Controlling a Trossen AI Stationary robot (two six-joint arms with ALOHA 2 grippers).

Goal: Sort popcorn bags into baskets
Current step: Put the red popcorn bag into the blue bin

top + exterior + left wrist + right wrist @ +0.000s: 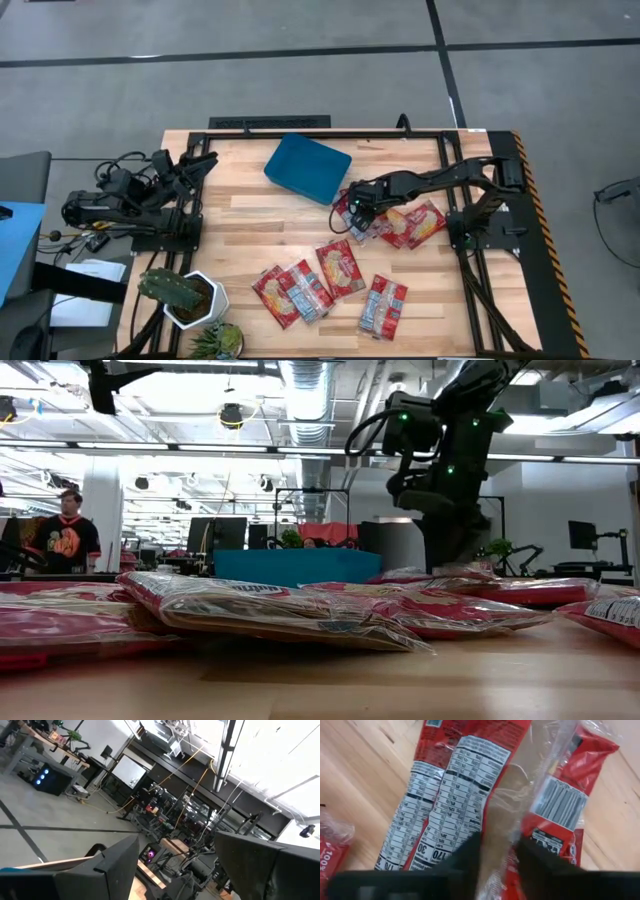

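While the left gripper [203,162] rests folded at the table's left edge with fingers [117,862] parted, the right gripper [358,215] is down on a popcorn bag [455,795] beside the teal basket [308,167]. Its fingers [470,852] are closing around the clear wrapper edge. Other bags [340,268] lie scattered on the table [250,215].

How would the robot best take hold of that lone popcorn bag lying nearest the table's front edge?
Probably from straight above, pinching one crimped short end of the popcorn bag. It lies flat on the table with bare wood around it, so its faces offer no grip, while a thin end seal fits between narrow jaws.
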